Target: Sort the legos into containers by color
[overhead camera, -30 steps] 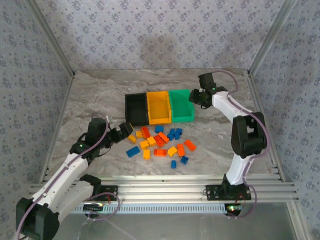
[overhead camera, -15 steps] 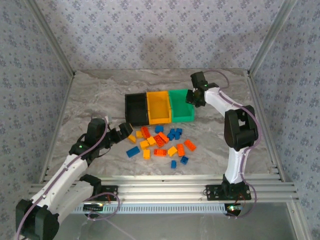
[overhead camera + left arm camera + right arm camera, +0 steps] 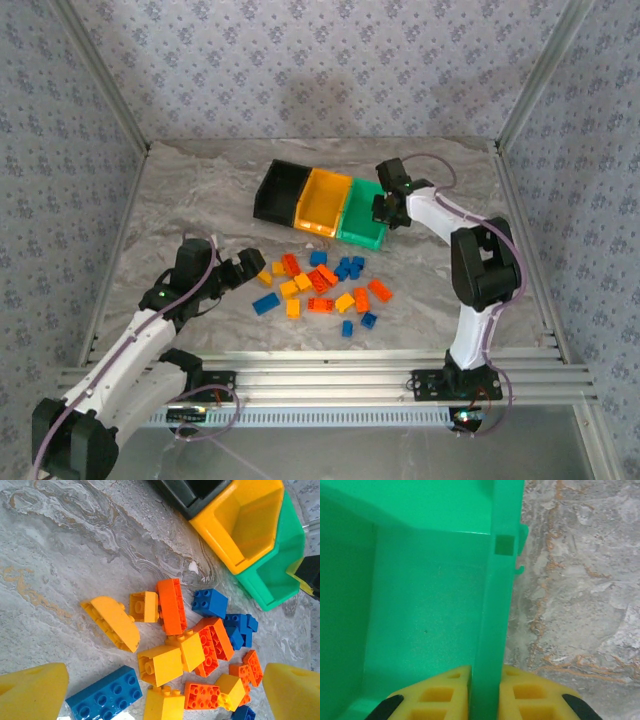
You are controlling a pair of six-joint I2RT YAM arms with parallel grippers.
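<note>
**Legos heaped mid-desk, right arm clamped on the bin row**

The legos (image 3: 320, 285), yellow, orange-red and blue, lie in a loose heap on the desk (image 3: 200, 200), between the two arms and just on the near side of the containers (image 3: 325, 200). None shows inside a bin, so sorting looks barely begun.

The row of bins runs on a slant: black bin (image 3: 280, 192) far and left, yellow-orange bin (image 3: 322, 203) in the middle, green bin (image 3: 362, 215) nearer and right. The right end effector (image 3: 385, 210) is closed on the green bin's outer wall. The wrist view shows that wall pinched between its yellow pads (image 3: 440, 695), one inside and one outside.

The left end effector (image 3: 250, 268) hangs with jaws spread wide, holding nothing, at the heap's left edge. It is plainly the nearer one. The bricks lie ahead of it and to its right, with a yellow brick (image 3: 111, 622) and a long blue brick (image 3: 102, 696) closest.

No brand, label or lettering can be read anywhere.
</note>
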